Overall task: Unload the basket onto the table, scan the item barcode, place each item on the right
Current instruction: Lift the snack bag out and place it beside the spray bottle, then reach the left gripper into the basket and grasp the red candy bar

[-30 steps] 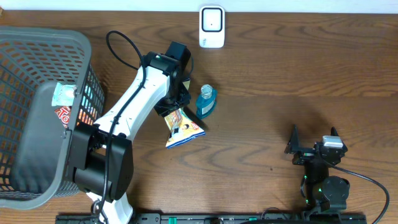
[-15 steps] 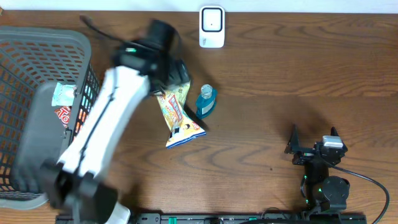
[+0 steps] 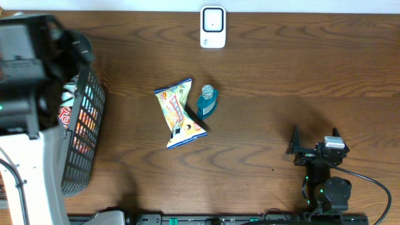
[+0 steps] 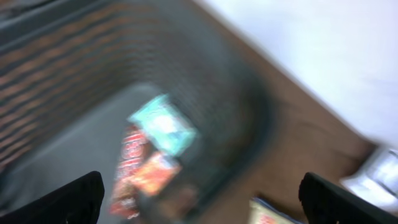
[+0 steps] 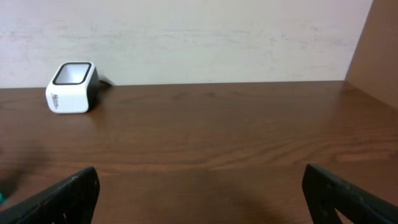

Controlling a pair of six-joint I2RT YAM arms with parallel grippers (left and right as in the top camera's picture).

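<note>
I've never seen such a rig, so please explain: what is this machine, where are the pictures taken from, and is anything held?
Two robot arms stand at a brown wooden table. One picture looks down from above; the other two come from a camera on each wrist. On the table lie a yellow snack packet, a small blue bottle beside it, and a white box-shaped barcode scanner at the far edge. A dark grey plastic mesh basket on the left holds a few blurred packets. The left arm's fingers and the right arm's fingers stand open, holding nothing.
</note>
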